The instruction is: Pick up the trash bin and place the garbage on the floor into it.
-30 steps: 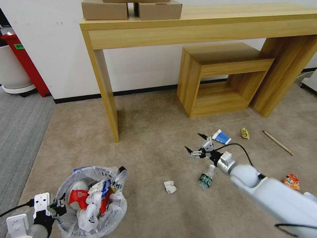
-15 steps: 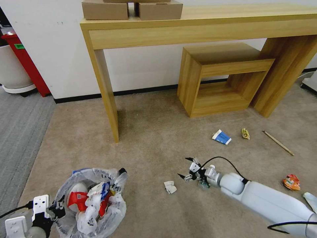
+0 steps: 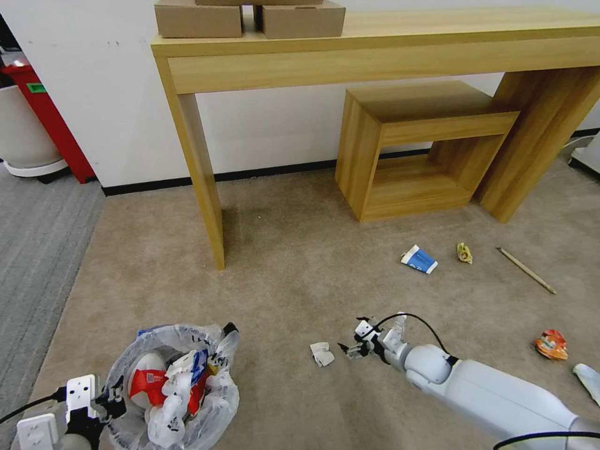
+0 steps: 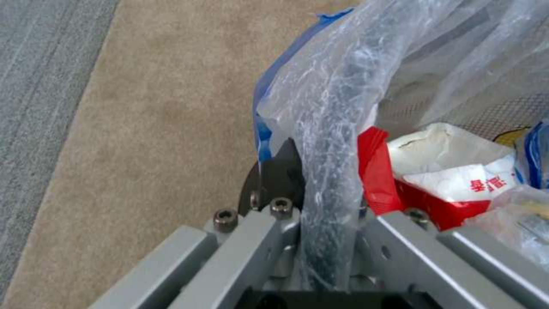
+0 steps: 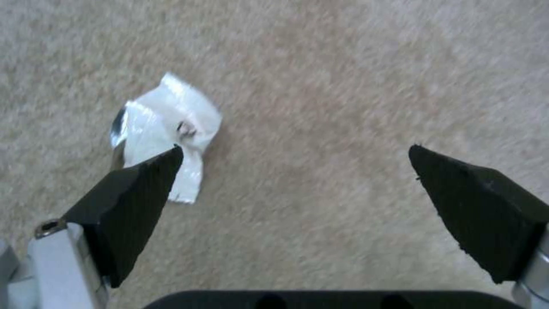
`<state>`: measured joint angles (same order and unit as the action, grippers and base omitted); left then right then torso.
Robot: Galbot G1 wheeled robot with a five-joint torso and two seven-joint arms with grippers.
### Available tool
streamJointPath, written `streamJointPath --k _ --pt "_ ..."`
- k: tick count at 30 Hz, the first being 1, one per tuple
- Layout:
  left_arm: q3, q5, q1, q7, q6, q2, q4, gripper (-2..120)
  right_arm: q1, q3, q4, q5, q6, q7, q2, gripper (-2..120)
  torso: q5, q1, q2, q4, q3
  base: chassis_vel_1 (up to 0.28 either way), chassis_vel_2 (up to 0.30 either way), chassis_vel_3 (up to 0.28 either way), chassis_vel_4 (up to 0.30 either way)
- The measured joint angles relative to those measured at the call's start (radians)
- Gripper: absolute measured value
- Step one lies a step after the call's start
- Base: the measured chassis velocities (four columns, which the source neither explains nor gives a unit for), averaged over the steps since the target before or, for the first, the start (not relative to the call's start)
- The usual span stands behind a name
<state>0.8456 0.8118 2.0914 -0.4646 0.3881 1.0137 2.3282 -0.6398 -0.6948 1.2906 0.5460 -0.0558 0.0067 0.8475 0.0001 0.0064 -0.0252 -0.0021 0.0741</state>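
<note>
Down at the robot's left side the left gripper (image 3: 103,400) is clamped on the rim of the trash bin (image 3: 172,387) — in the left wrist view its fingers (image 4: 274,180) pinch the dark rim through the crinkly bag, one outside and one inside. The bin is already fairly full, with a red-and-white carton (image 4: 457,180) and crumpled plastic showing on top. It sits low over the beige carpet (image 3: 281,262), though I cannot tell whether it rests on it or hangs just above. To the right, the right gripper (image 3: 356,340) is down close to the carpet with its black fingers (image 5: 131,201) spread wide apart and nothing between them. Just beside it lies a crumpled white paper (image 3: 322,354); in the right wrist view the paper (image 5: 166,128) sits at the tip of one finger, off to the side rather than between the two. Near the robot's right edge there is an orange wrapper (image 3: 551,344) and the toe of a white slipper (image 3: 587,378). Farther out on the carpet lie a blue-white carton (image 3: 419,259), a small yellow scrap (image 3: 464,252) and a thin wooden stick (image 3: 526,270) — all well apart from both grippers. Behind them stands a light wooden desk (image 3: 375,50) with a low open shelf unit (image 3: 419,150) under it and cardboard boxes (image 3: 250,17) on top, against a white wall.
</note>
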Motion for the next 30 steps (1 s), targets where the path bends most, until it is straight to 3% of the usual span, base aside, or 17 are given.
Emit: streamJointPath --k 19,30 --pt "-0.044 -0.049 -0.01 0.024 -0.003 0.036 -0.025 0 -0.032 0.032 -0.063 -0.03 0.038 0.001 0.054 100 -0.0001 0.0 0.0 -0.0001 0.0 0.0 0.0 0.0 0.0" --pt "-0.043 -0.051 0.002 0.019 -0.01 0.041 -0.023 0 -0.003 0.03 -0.134 -0.042 0.093 -0.039 0.131 100 -0.0001 0.0 0.0 -0.0001 0.0 0.0 0.0 0.0 0.0"
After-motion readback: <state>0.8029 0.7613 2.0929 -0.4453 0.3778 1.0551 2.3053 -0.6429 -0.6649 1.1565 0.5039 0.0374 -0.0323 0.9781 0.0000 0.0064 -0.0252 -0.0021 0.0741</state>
